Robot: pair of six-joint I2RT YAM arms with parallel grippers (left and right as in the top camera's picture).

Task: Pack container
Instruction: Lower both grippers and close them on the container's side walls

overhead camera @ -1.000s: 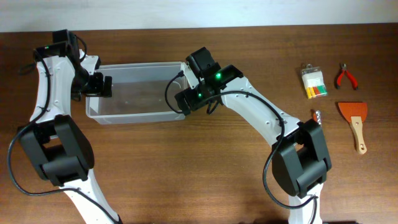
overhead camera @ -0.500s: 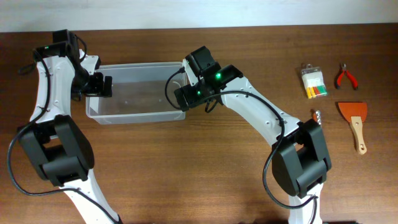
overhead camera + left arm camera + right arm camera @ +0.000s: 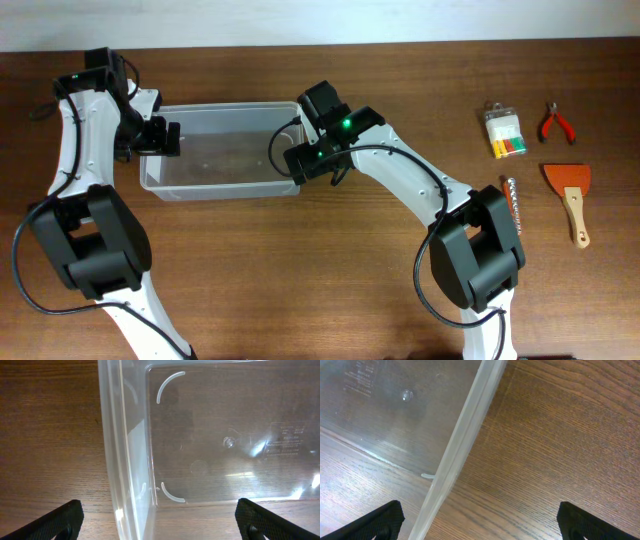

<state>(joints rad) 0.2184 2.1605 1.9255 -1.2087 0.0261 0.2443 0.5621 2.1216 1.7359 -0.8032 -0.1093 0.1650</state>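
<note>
The container [image 3: 220, 188] is a clear plastic tub with nothing in it, on the brown wooden table at the left centre. My left gripper [image 3: 166, 138] is open at its left end; in the left wrist view the gripper [image 3: 160, 525] has its fingers wide apart on either side of the container's wall [image 3: 117, 435]. My right gripper [image 3: 300, 160] is open at the right end; in the right wrist view the gripper [image 3: 480, 522] straddles the container's rim [image 3: 470, 425] with wide-set fingers. Neither gripper holds anything.
At the right of the table lie a small clear box of coloured pieces [image 3: 503, 132], red-handled pliers [image 3: 556, 124], an orange scraper with a wooden handle [image 3: 570, 198] and a small metal bit [image 3: 512, 193].
My right gripper has shifted slightly down at the container's right end. The left arm has not moved.
</note>
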